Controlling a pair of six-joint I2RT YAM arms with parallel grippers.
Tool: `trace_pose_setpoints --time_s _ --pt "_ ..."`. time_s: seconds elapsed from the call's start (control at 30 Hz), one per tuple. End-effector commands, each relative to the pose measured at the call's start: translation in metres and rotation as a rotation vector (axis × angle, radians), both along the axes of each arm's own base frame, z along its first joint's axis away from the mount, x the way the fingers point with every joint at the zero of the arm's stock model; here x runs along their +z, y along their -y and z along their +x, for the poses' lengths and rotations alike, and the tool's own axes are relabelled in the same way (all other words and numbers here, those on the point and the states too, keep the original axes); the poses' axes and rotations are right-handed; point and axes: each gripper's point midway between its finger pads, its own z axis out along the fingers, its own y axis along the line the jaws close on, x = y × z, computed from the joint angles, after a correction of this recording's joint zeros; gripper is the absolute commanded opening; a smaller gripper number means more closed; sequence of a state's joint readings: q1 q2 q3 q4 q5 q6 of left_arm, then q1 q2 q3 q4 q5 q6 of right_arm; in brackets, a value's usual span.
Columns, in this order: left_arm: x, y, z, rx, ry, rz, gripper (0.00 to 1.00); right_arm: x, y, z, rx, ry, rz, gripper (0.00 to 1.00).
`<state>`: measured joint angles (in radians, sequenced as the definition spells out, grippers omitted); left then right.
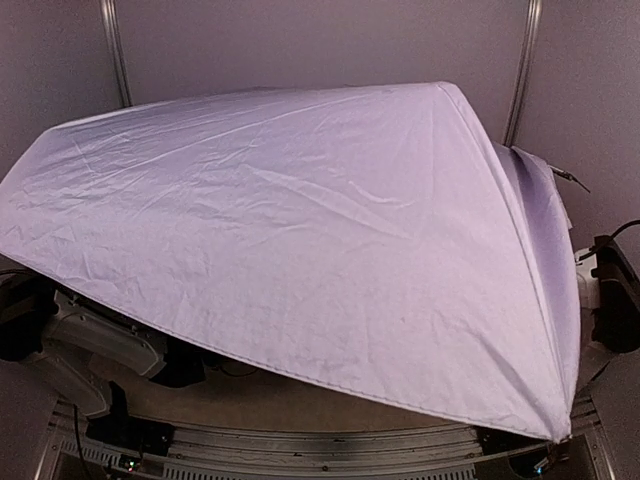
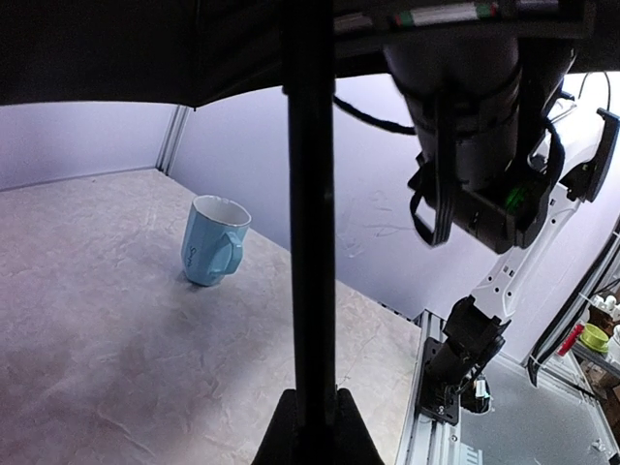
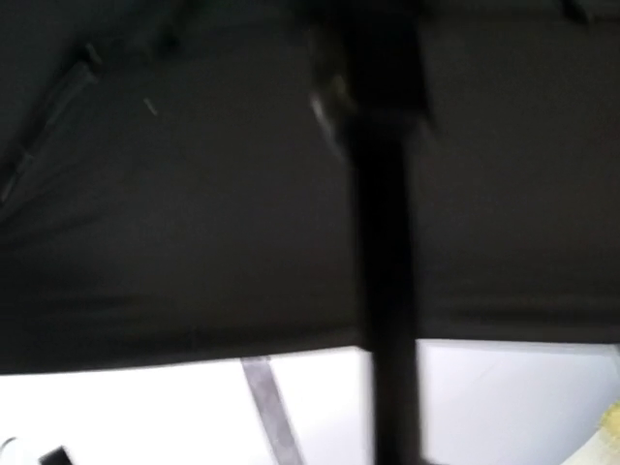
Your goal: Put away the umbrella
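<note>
Evidently the umbrella (image 1: 300, 230) stands fully open; left jaws pinch its shaft (image 2: 310, 194), right jaws I cannot tell. Grip firmly, collapse the canopy evenly.

The table (image 2: 97, 320) is a pale beige surface with a faint marbled pattern, filling the lower left of the left wrist view. Its far edge meets a plain pale wall, and its right edge runs diagonally down to a metal rail at lower right. One light-blue ceramic mug (image 2: 213, 242) with a white inside stands upright on it, left of centre, handle toward the camera. From above, only a narrow strip of table (image 1: 290, 395) shows at lower centre, under the pale lavender fabric umbrella (image 1: 300, 230).
</note>
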<state>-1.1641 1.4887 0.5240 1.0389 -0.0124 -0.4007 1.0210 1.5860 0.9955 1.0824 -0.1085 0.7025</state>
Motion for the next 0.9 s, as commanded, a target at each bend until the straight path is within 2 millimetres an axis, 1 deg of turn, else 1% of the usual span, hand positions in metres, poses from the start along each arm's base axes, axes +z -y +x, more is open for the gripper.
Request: trace_pose_setpoints --time_s 0.0,0.07,0.13,0.2,0.27,0.33,0.4,0.5,0.6,0.67,0.77,0.8,0.87 --pt "0.021 -0.001 0.001 0.034 0.001 -0.061 0.0 0.024 0.02 -0.003 -0.041 0.002 0.08 0.53" --pt "0.022 0.0 0.0 0.033 -0.004 -0.068 0.0 0.023 0.023 -0.002 -0.045 -0.001 0.089 0.58" --pt "0.023 0.002 0.0 0.031 -0.007 -0.073 0.0 0.026 0.028 -0.001 -0.053 0.005 0.111 0.65" --pt "0.025 0.005 0.0 0.024 -0.008 -0.075 0.0 0.03 0.031 0.001 -0.058 0.002 0.121 0.77" --pt "0.028 0.007 0.0 0.024 -0.013 -0.082 0.0 0.035 0.035 0.004 -0.061 0.003 0.13 0.87" --pt "0.029 0.007 0.0 0.023 -0.018 -0.092 0.0 0.041 0.038 0.006 -0.066 0.006 0.138 0.93" --pt "0.031 0.007 0.0 0.02 -0.021 -0.1 0.0 0.046 0.04 0.008 -0.072 0.011 0.144 0.96" --pt "0.031 0.008 -0.001 0.019 -0.022 -0.094 0.0 0.05 0.044 0.015 -0.085 0.014 0.156 0.94" --pt "0.031 0.006 0.0 0.03 -0.023 -0.088 0.0 0.055 0.05 0.024 -0.073 0.006 0.192 0.86" --pt "0.033 0.006 0.0 0.033 -0.016 -0.086 0.0 0.059 0.048 0.027 -0.063 0.021 0.195 0.8" --pt "0.034 0.006 0.002 0.043 -0.002 -0.083 0.0 0.064 0.038 0.031 -0.045 0.045 0.179 0.65" --pt "0.036 0.006 0.002 0.044 0.003 -0.084 0.0 0.066 0.036 0.032 -0.044 0.045 0.18 0.62" --pt "0.038 0.008 0.002 0.039 0.006 -0.084 0.0 0.072 0.033 0.033 -0.046 0.053 0.182 0.62"
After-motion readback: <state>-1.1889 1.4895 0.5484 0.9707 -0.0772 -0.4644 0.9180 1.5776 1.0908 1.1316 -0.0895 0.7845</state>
